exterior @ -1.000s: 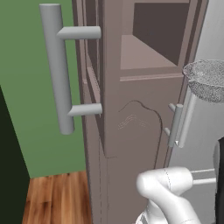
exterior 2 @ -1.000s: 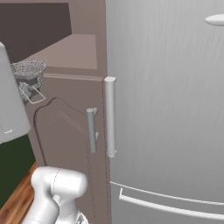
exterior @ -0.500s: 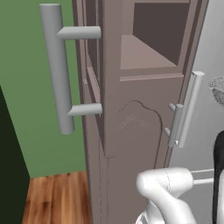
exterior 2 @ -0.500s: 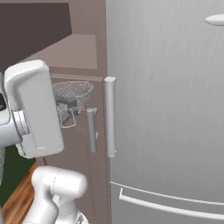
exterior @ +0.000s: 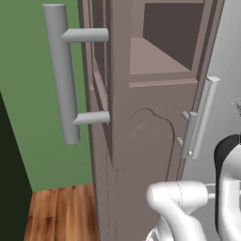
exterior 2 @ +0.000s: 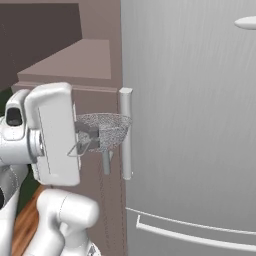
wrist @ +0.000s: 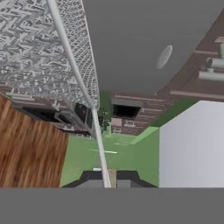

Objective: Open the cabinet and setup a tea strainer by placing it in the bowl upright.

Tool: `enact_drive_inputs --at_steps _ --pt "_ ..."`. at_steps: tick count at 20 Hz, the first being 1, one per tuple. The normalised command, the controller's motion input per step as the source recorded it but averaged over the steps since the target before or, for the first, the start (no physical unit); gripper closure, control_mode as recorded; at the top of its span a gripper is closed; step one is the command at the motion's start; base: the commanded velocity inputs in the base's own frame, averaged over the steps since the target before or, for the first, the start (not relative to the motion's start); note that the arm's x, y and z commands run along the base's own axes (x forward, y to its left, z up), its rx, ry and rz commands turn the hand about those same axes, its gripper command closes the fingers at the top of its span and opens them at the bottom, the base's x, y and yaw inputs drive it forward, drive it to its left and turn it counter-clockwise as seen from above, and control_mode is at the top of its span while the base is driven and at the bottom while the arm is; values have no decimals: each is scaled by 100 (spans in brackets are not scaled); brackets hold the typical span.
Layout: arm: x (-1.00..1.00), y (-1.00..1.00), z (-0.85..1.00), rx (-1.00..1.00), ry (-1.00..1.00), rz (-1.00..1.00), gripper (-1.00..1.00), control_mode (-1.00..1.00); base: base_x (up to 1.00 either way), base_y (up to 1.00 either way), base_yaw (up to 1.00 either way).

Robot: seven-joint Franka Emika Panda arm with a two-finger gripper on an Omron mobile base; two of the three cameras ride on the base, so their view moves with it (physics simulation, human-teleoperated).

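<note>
Green wall and wood floor (exterior: 56, 214) lie left of the cabinet (exterior: 141, 141), whose door stands open with its long bar handle (exterior: 63, 70) nearest the camera. Right of it a grey fridge (exterior 2: 200, 125) rises close behind the tea strainer (exterior 2: 105, 131). The gripper (wrist: 105, 177) is clamped narrow on the strainer's wire handle, basket rim up, long axis running level toward the fridge.

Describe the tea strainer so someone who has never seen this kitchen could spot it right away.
Start at the tall brown cabinet beside the big grey fridge. In front of their seam, the robot's white hand holds out a small tea strainer, the gripper shut on its thin wire handle. It is the only silvery mesh basket here; the grey bar handles nearby are solid cylinders.
</note>
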Motion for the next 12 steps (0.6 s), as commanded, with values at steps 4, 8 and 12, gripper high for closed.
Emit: enact_drive_inputs --at_steps 4,8,12 --pt "-22 0 -6 0 -13 -15 100 -100 0 0 0" --pt "-38 0 0 6 -28 -10 100 -100 0 0 0" --pt "-34 0 -1 3 -28 -8 100 -100 0 0 0"
